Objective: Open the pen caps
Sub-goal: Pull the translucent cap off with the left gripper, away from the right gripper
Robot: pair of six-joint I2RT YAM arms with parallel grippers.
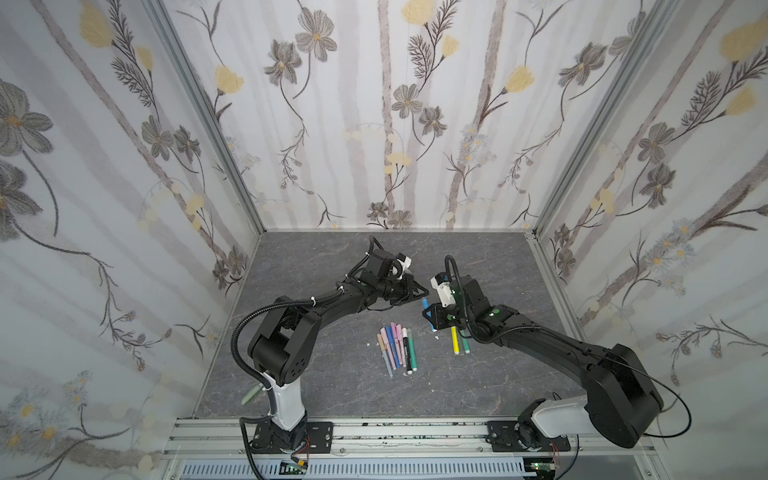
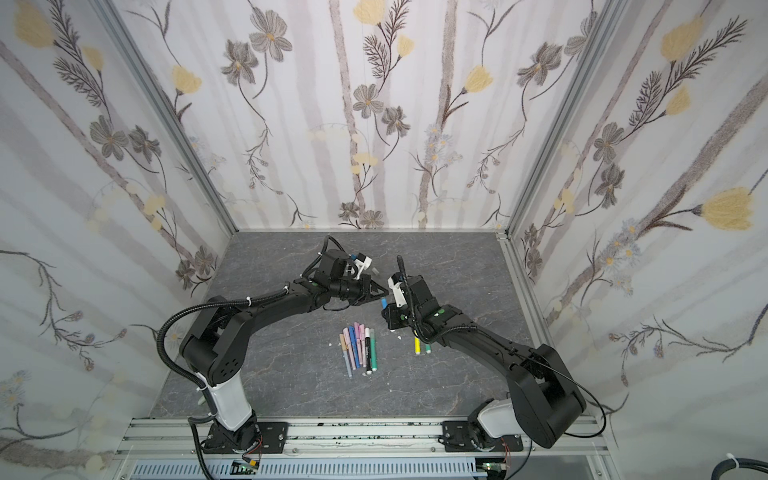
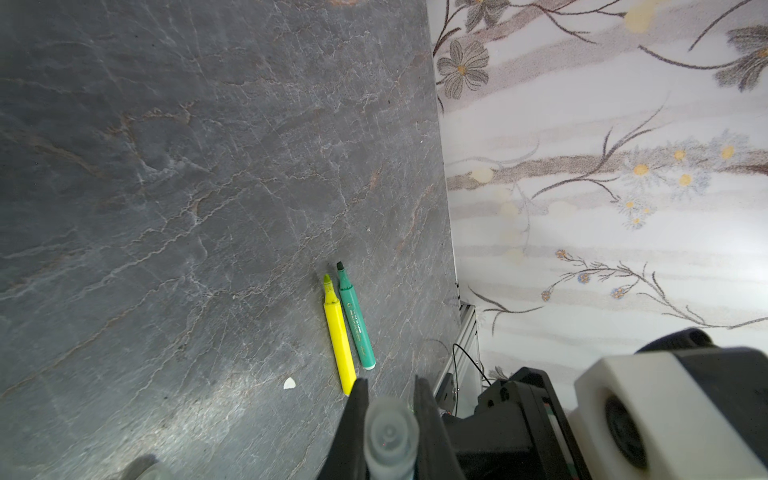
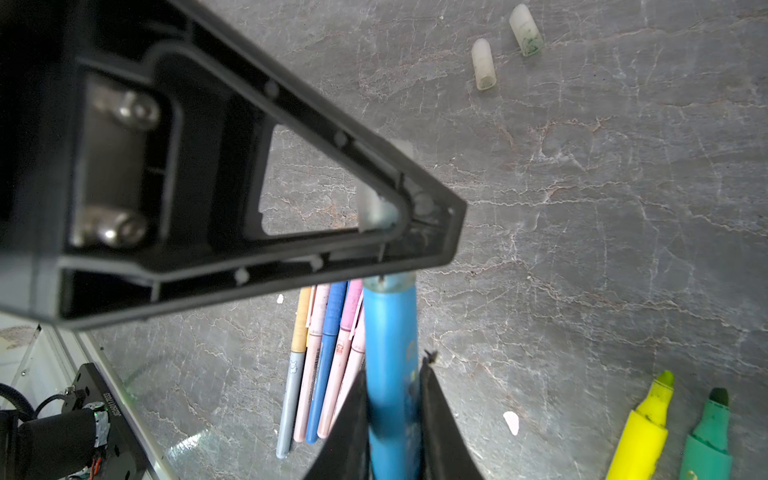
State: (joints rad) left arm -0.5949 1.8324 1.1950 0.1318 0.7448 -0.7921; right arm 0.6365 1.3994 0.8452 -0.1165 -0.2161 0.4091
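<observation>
My left gripper [image 3: 390, 386] is shut on a frosted grey pen cap [image 3: 390, 432], which fills the gap between its black fingers. My right gripper [image 4: 392, 370] is shut on the barrel of a blue pen [image 4: 390, 332]. The pen's far end reaches the side of the left gripper's finger [image 4: 332, 174], and the held cap [image 4: 376, 208] shows through that finger's frame. I cannot tell whether the cap is still on the pen. In both top views the two grippers [image 1: 419, 289] [image 2: 384, 309] meet over the middle of the table. Two loose frosted caps [image 4: 483, 64] [image 4: 525, 30] lie on the table.
A bundle of several capped pastel pens [image 1: 395, 345] [image 2: 359, 347] [image 4: 324, 353] lies in front of the grippers. An uncapped yellow highlighter [image 3: 338, 336] [image 4: 648, 424] and green marker [image 3: 355, 324] [image 4: 710, 432] lie side by side under the right arm. Flowered walls enclose the grey stone table [image 1: 332, 395].
</observation>
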